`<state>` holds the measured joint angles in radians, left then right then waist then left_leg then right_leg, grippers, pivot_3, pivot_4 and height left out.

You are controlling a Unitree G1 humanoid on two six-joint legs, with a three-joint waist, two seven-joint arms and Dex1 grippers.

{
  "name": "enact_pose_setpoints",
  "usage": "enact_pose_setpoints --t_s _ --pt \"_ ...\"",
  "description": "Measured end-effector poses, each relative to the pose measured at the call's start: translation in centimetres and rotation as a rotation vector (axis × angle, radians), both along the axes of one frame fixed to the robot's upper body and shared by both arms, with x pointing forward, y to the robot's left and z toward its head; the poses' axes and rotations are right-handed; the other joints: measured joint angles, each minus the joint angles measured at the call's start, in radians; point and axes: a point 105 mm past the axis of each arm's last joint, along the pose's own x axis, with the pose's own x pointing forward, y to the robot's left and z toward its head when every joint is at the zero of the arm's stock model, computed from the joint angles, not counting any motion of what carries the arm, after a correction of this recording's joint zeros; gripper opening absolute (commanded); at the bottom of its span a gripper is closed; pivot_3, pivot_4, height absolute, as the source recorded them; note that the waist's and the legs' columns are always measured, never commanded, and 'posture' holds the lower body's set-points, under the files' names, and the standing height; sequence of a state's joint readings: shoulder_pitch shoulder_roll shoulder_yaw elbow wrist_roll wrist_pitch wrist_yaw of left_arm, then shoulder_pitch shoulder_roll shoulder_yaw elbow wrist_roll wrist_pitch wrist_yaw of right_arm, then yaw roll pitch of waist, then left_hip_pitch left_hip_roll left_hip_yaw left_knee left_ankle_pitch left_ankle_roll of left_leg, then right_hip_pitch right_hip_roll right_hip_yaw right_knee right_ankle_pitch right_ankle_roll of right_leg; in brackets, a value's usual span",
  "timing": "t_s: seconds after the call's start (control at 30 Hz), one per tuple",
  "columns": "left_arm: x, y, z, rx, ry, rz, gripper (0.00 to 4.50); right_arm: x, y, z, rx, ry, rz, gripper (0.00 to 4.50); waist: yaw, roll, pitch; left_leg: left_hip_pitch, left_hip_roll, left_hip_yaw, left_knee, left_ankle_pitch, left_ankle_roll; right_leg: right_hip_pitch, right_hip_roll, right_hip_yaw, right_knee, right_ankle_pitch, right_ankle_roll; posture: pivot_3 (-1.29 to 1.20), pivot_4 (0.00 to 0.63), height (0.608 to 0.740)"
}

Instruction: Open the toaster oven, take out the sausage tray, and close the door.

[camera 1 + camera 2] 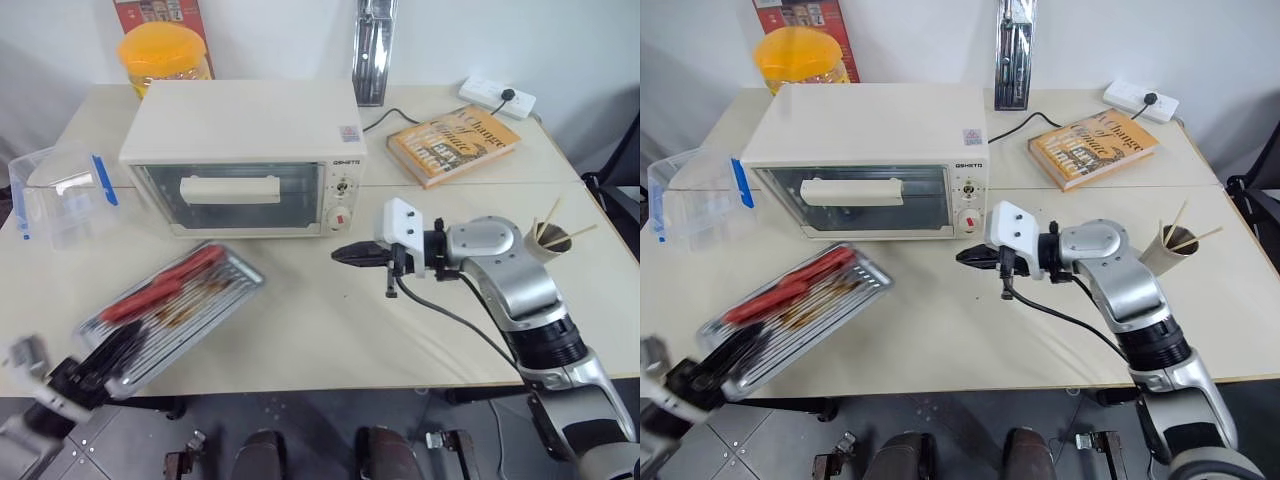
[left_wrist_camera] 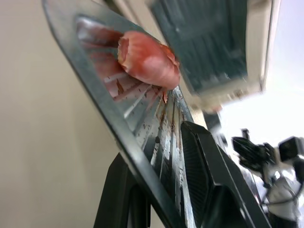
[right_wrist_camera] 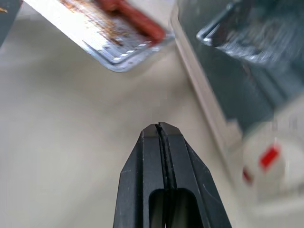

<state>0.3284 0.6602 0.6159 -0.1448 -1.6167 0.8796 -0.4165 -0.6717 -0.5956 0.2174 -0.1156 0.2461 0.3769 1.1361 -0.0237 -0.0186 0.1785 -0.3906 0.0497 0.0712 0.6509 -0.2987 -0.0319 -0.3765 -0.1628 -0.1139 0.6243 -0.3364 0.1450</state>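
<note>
The cream-white toaster oven stands at the back left of the table, its glass door shut and the white bar handle across it. In front of it, the silver sausage tray lies slanted near the table's front left edge, holding two red sausages. My left gripper is shut on the tray's near corner; in the left wrist view its fingers clamp the rim. My right gripper hovers shut, holding nothing, just in front of the oven's knob panel.
A clear plastic box with blue clips sits left of the oven. Behind are a yellow-lidded jar, an orange book and a power strip. A paper cup with sticks stands by my right arm.
</note>
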Motion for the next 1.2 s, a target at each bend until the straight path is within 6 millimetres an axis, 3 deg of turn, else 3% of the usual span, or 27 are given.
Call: enact_pose_setpoints --t_s 0.17,0.4,0.53,0.8,1.03,1.2 --pt "2.0 -3.1 0.3 0.021 0.004 -0.151 0.64 0.2 -2.6 -0.6 -0.030 0.017 -0.065 2.17 -0.015 0.000 0.000 0.002 0.000 0.002 -0.003 0.000 -0.001 -0.001 0.000 0.001 0.000 0.000 0.000 0.00 0.150 0.740" --pt "2.8 -4.4 0.0 0.065 0.047 -0.255 0.64 0.2 -4.3 0.0 -0.041 0.012 -0.099 4.49 -0.003 0.001 0.001 0.002 0.000 0.002 -0.001 0.000 -0.001 0.000 0.000 0.002 0.000 0.000 0.000 0.00 0.150 0.740" --pt "3.1 -5.3 0.1 0.074 0.047 -0.311 0.64 0.1 -5.2 0.0 -0.048 0.043 -0.117 4.50 0.000 0.001 0.001 0.002 0.000 0.002 -0.001 0.000 -0.001 0.000 0.000 0.002 0.000 0.000 0.000 0.00 0.150 0.740" --pt "4.1 -7.0 -0.9 0.113 0.069 -0.413 0.64 -1.3 -8.7 -1.8 -0.127 0.168 -0.161 4.50 0.022 0.001 0.001 0.002 0.000 0.003 0.000 0.000 -0.001 0.000 0.000 0.002 -0.001 0.000 0.000 0.00 0.150 0.740" --pt "6.1 -8.0 -2.1 0.165 0.092 -0.489 0.64 -1.4 -8.9 -1.8 -0.132 0.170 -0.171 4.50 0.028 0.001 0.001 0.001 0.000 0.004 0.001 0.000 -0.001 0.000 0.000 0.002 -0.001 0.000 0.000 0.00 0.150 0.740" --pt "7.4 -8.6 -1.8 0.194 0.080 -0.545 0.64 -1.3 -9.0 -1.7 -0.129 0.167 -0.186 4.50 0.041 0.001 0.001 0.001 0.000 0.004 0.002 0.000 -0.001 0.000 0.000 0.002 0.000 0.000 0.000 0.00 0.150 0.740"
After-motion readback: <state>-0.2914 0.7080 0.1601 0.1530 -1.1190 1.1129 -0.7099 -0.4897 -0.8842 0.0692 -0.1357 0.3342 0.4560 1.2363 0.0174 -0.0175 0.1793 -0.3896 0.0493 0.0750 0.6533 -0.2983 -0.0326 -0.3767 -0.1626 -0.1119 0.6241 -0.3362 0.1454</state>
